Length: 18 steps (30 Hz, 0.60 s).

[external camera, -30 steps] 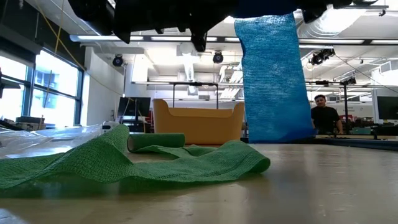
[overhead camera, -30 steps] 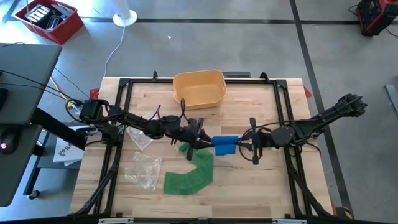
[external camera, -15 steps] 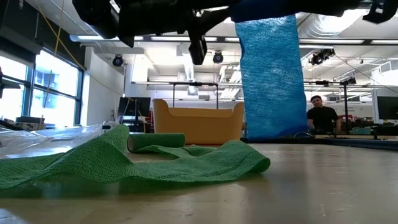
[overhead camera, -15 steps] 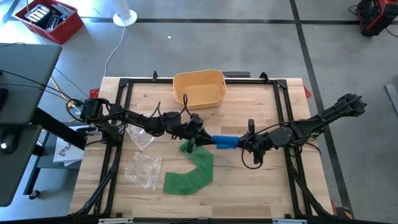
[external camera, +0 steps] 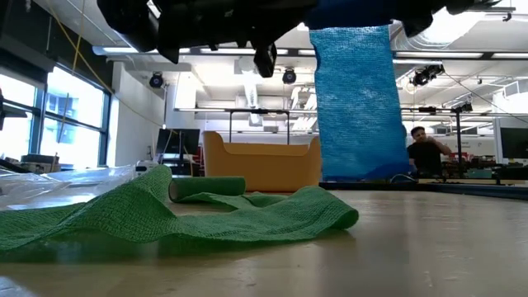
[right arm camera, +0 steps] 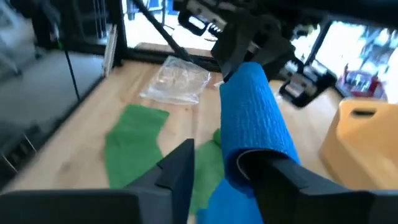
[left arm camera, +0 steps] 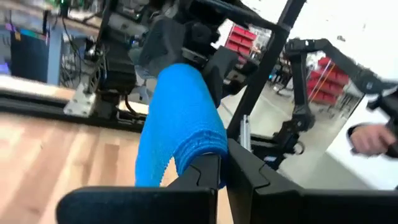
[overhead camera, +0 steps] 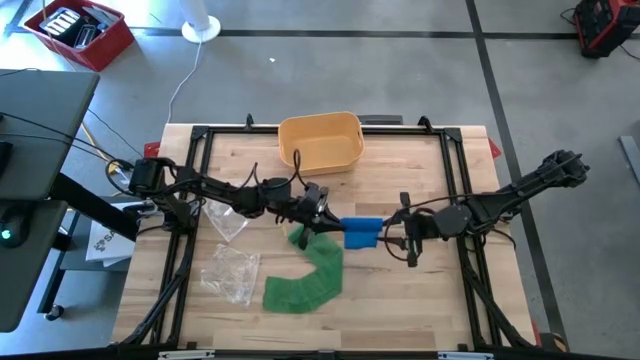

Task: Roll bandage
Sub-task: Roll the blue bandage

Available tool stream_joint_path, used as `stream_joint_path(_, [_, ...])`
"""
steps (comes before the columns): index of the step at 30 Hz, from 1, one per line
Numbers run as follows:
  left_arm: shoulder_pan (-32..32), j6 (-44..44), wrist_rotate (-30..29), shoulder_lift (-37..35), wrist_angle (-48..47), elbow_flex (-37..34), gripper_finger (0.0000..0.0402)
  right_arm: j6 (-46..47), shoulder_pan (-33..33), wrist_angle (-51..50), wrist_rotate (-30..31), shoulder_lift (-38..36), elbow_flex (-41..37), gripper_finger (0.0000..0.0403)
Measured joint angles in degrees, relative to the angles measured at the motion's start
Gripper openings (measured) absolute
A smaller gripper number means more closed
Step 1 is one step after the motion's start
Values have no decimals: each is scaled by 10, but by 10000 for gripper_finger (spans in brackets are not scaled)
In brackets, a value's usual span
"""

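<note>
Over mid-table I hold the blue bandage [overhead camera: 362, 232] in the air, tail hanging. My left gripper [overhead camera: 322, 218] has just clamped one end; the right gripper [overhead camera: 385, 237] seems to have loosened, probably regripping for another turn.

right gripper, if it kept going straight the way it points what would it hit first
Most likely the blue bandage already between its jaws, then the left gripper holding the far end; depth is uncertain.
</note>
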Motion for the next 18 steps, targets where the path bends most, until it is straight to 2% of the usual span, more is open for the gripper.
stream_joint_path(6, [-13,156,-8,-30,-40,0,3,140,-1,19,-7,-4,1,162])
stream_joint_path(11, [-34,279,-39,-45,-63,0,6,169,-1,56,-12,-4,1,160])
stream_joint_path(18, [-52,303,-66,-48,-67,0,10,160,-4,67,-13,-4,0,160])
